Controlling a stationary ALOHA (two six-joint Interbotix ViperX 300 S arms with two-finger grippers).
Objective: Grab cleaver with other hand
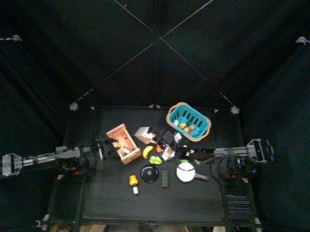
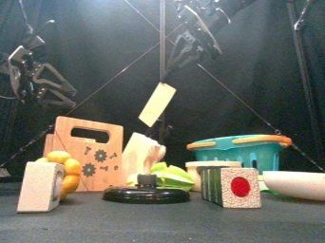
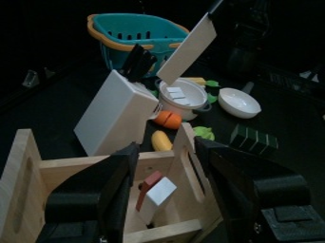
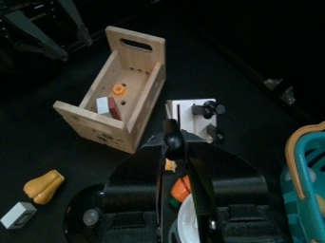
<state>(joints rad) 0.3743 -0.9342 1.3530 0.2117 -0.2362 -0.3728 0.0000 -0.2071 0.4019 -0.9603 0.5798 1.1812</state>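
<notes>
Cleaver (image 2: 158, 103) hangs tilted above the table, handle pinched in the right gripper (image 4: 173, 144); stiff, light-looking, best taken by the flat blade. Left gripper (image 3: 162, 169) gapes wide.

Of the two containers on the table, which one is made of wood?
The wooden crate, pale and with a handle slot in its end wall; the other is a teal plastic basket with an orange rim.

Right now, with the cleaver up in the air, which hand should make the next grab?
Left. The right hand holds the cleaver aloft; the left hand is open, empty, above the wooden box, facing the blade.
</notes>
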